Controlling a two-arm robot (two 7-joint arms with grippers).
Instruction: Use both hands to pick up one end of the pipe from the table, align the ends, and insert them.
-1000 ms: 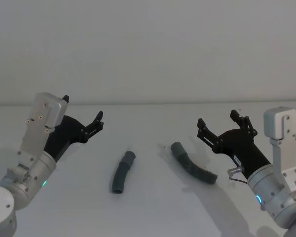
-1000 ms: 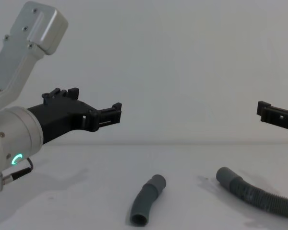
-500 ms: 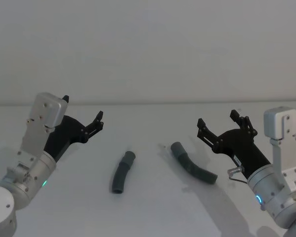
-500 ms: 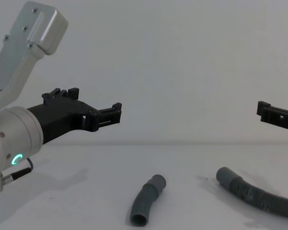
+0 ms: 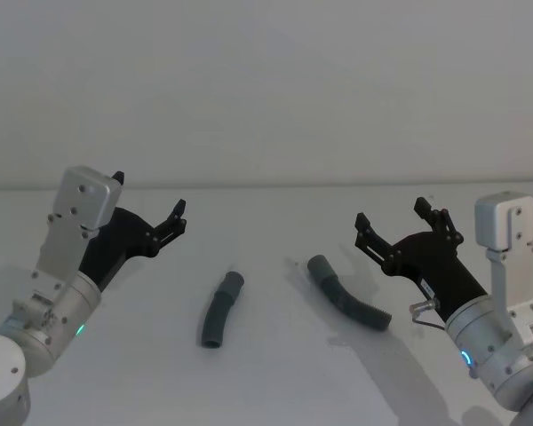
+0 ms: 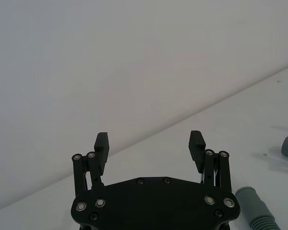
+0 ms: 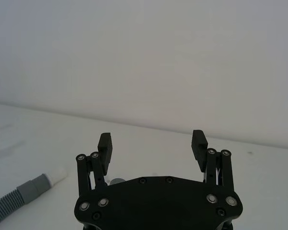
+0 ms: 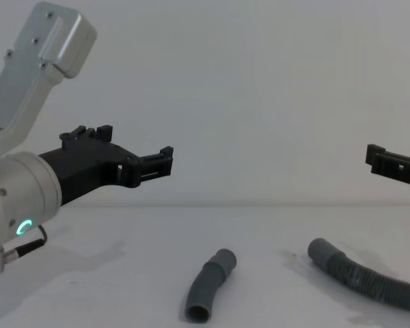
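Scene: Two lengths of pipe are laid flat on the white bench [image 5: 275,382], before a pale grey wall [image 5: 266,89], with both tools raised above them.
Left tool [image 5: 147,195]: Shown at the middle left of the head view, opened wide with nothing gripped, angled toward the frame's centre.
Right tool [image 5: 393,214]: Shown at the middle right, likewise opened wide and empty, angled toward the centre.
Short pipe [image 5: 220,311]: Laid slantwise at the lower centre, bent, to the lower right of the left tool and well apart from it.
Longer pipe [image 5: 346,293]: Laid just right of centre, to the lower left of the right tool, near it in the frame but untouched.
Ends: The short pipe's grey cuff [image 7: 36,186] and its narrower white tip [image 7: 57,175] are picked out at the lower left of the right wrist view. In the head view the longer pipe's cuff is turned to the upper left, toward the short pipe's upper cuff [image 5: 234,282]; bare bench is left between the two.
Why so held: The wide spread is judged a readiness to grasp. Each tool is stationed on its own side, nearest one length, so that one length can be taken by each.
Stage: Neither length is lifted; the pick-up is judged not yet begun, with alignment and insertion to follow.
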